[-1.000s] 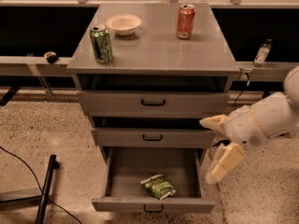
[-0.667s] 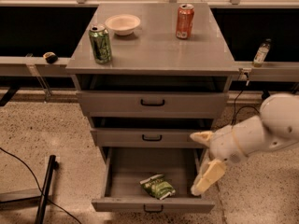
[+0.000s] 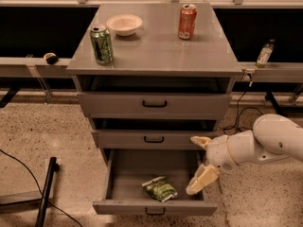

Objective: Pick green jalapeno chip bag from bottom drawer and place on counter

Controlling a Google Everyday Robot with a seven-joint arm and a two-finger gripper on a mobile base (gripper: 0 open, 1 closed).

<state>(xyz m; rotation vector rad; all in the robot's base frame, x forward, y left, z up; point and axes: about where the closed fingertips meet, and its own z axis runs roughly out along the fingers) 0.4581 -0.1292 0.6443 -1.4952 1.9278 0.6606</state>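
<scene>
The gripper [image 3: 202, 161], fingers apart, has moved left to 2 o'clock of the green jalapeno chip bag [image 3: 160, 189]; grasping is probably next.

Single view: raised, in front of the grey metal three-drawer cabinet [image 3: 154, 105], facing it squarely and tilted downward, so the flat grey metal counter [image 3: 156, 51] shows as a full surface and the pulled-out wide grey bottom drawer [image 3: 156, 207] opens upward near the lower edge. Range: middling; whole cabinet in frame, speckled floor [image 3: 42, 136] on both sides. Right of frame: white arm [image 3: 270, 143] entering from the edge, its cream two-finger gripper [image 3: 200, 161] at the drawer's right wall, fingers spread apart.
</scene>
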